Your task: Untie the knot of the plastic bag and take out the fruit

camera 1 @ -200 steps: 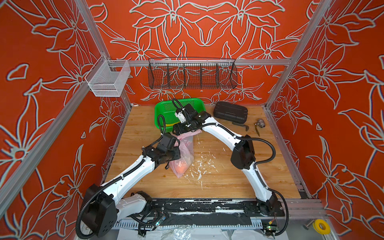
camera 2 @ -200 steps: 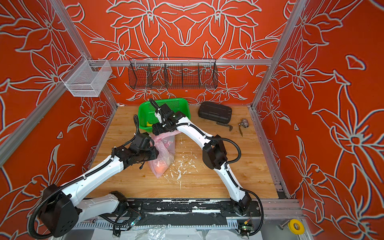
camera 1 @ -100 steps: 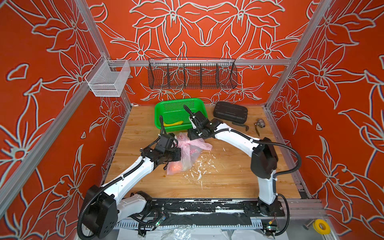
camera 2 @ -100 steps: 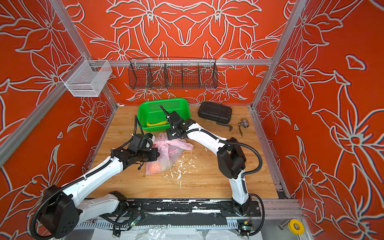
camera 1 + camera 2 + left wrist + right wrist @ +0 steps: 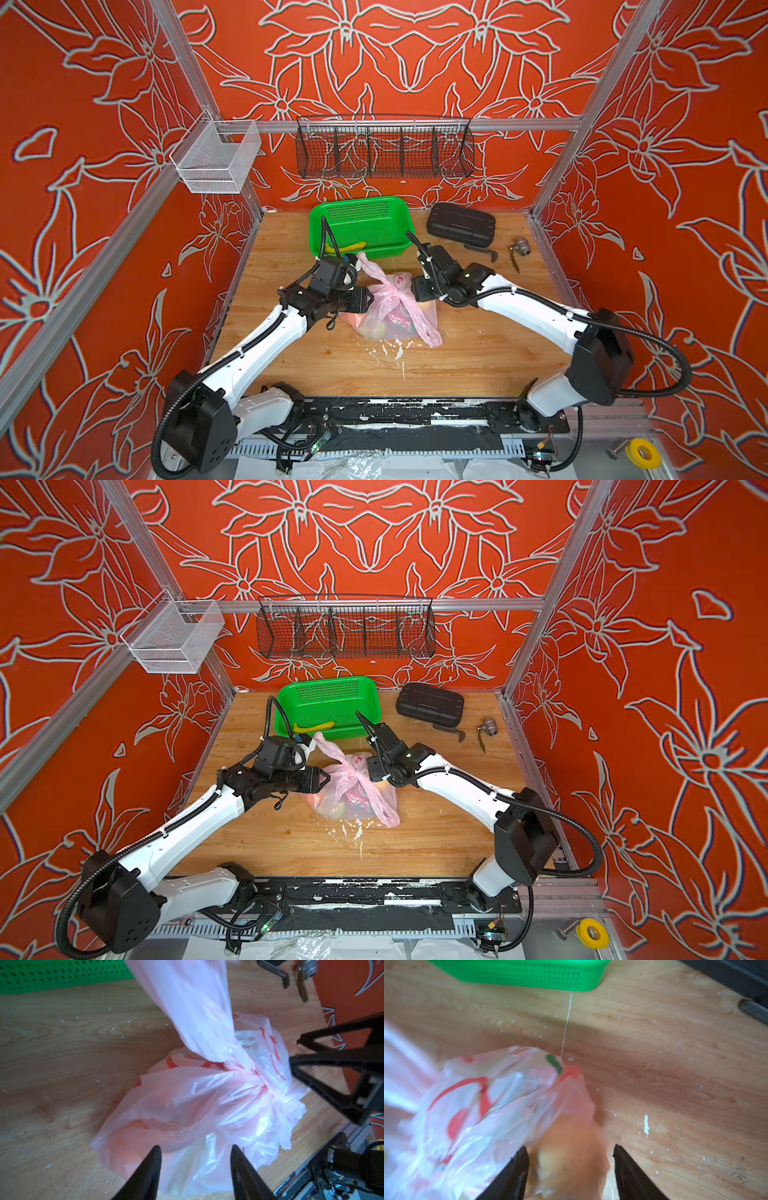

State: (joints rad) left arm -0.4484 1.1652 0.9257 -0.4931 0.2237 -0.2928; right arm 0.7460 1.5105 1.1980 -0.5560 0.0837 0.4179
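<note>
**A:** How far along is this looking?

**B:** Hardly started. The bag [image 5: 390, 311] is lying on the worktop [image 5: 478, 353] in the middle of both top views, just below the basket [image 5: 360, 200]. The knot [image 5: 400, 296] is sitting tight on top of it. One loop is trailing toward the upper left and the other toward the lower right.

**A:** Is any fruit coming out?

**B:** None. The fruit [image 5: 571, 1126] is showing only as orange and yellowish shapes through the plastic. The basket is holding nothing but a banana [image 5: 347, 247].

**A:** What are the hands doing?

**B:** The left hand [image 5: 195, 1147] is standing open at the bag's left side, gripping nothing, with the knot lying beyond its tips. The right hand [image 5: 570, 1147] is at the bag's right side, fingers apart and straddling an orange bulge. That wrist view is blurring, so I'm only judging that it isn't pinching the plastic.

**A:** So what is remaining?

**B:** Everything, I'm reckoning. That means working the knot loose, spreading the mouth and lifting each fruit out.
</note>
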